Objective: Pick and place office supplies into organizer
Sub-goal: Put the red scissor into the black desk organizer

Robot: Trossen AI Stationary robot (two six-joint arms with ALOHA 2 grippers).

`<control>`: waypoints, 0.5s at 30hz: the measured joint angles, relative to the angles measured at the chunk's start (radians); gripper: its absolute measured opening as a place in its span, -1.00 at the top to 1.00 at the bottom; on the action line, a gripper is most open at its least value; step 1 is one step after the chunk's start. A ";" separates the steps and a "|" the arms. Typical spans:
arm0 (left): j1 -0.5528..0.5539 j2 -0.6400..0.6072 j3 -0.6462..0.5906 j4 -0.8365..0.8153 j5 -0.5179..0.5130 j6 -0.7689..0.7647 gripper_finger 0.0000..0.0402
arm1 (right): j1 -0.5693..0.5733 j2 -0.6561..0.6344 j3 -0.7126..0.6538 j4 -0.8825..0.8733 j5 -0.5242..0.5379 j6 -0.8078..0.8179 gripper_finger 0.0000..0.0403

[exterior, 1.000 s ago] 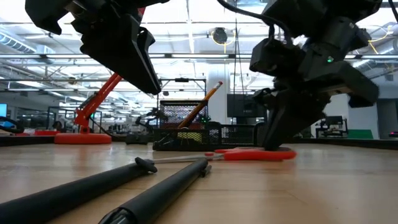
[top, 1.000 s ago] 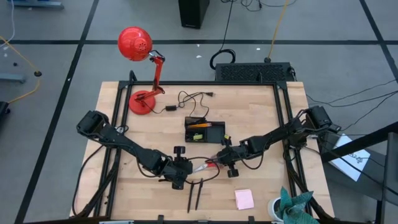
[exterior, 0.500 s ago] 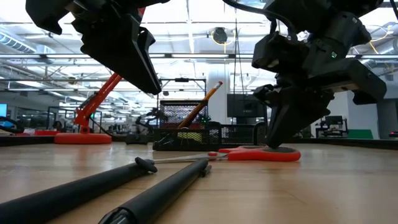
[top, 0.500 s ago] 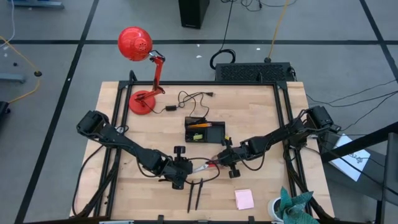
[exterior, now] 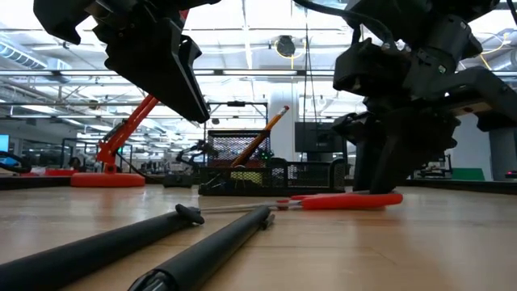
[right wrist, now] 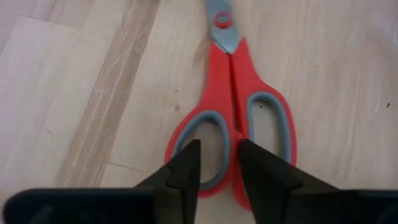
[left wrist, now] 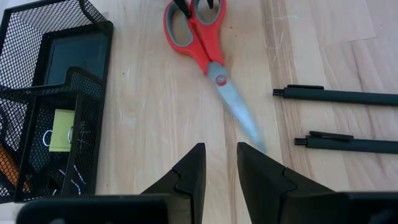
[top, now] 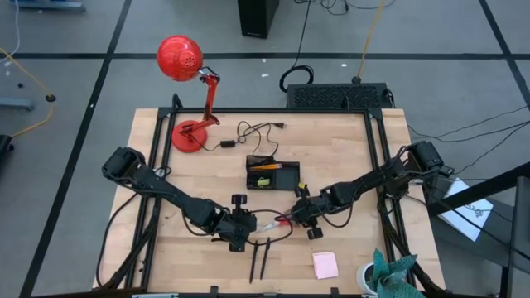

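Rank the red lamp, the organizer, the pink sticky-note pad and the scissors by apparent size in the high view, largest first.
1. Red lamp
2. Organizer
3. Pink sticky-note pad
Scissors: mostly hidden by the arms, so unranked.

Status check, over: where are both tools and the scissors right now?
Right tool open, straddling scissors handle. Left tool part open, empty, near blade tip. Scissors flat on table, outside organizer. Two pens nearby, not blocking.
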 joint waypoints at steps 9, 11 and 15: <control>0.000 0.000 0.000 0.000 0.000 0.000 0.52 | -0.001 0.044 0.005 0.017 0.016 -0.008 0.22; 0.000 0.000 0.000 0.000 0.000 -0.001 0.52 | -0.002 0.074 0.006 0.026 0.033 -0.008 0.21; 0.000 0.000 0.000 0.001 0.000 -0.003 0.52 | -0.001 0.138 0.005 0.023 0.059 -0.006 0.23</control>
